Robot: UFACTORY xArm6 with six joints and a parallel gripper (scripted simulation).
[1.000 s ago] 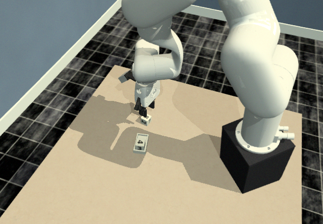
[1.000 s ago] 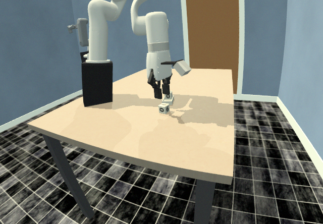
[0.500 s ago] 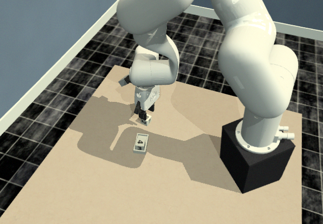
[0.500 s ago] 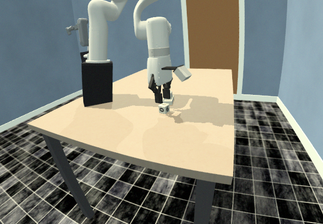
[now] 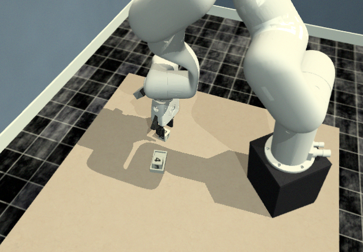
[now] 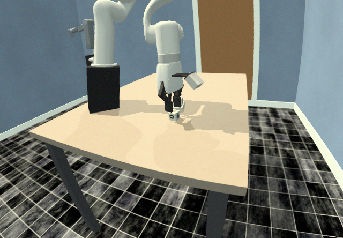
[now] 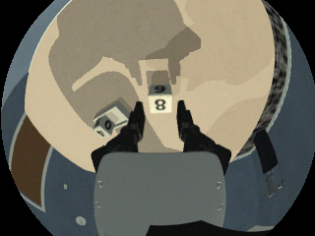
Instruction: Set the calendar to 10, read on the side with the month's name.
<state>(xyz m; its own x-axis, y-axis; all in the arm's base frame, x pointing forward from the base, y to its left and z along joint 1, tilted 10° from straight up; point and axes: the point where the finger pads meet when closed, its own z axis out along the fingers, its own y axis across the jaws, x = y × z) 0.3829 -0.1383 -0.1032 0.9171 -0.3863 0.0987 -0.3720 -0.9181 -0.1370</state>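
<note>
Gripper (image 5: pixel 160 132) (image 6: pixel 172 107) (image 7: pixel 160 108) w/ fingers spread part-way, just above loose cube (image 5: pixel 165 135) (image 6: pixel 174 116) (image 7: pixel 160 102), nothing pinched; that cube's on desk (image 5: pixel 176 208) (image 6: pixel 110 135) (image 7: pixel 221 59) outside tray (image 5: pixel 156 171) (image 6: pixel 180 108) (image 7: pixel 119 115), 8 on top. Tray's nearby on desk w/ other cube (image 5: pixel 157 160) (image 7: pixel 104 126) in it, 4 & 3 showing in top view

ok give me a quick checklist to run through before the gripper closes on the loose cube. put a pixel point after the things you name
1. Gripper (image 5: pixel 160 132) (image 6: pixel 172 106) (image 7: pixel 160 108) open: ok, its fingers stand apart.
2. Loose cube (image 5: pixel 165 134) (image 6: pixel 173 116) (image 7: pixel 159 98) between the fingertips: cannot tell, it lines up with the gap in the wrist view, but depth is unclear.
3. Loose cube on the table: ok.
4. Other cube (image 5: pixel 157 160) (image 7: pixel 105 125) in the tray (image 5: pixel 158 171) (image 7: pixel 118 112): ok.
5. Both cubes side by side in the tray: not ok, one is outside.
</note>
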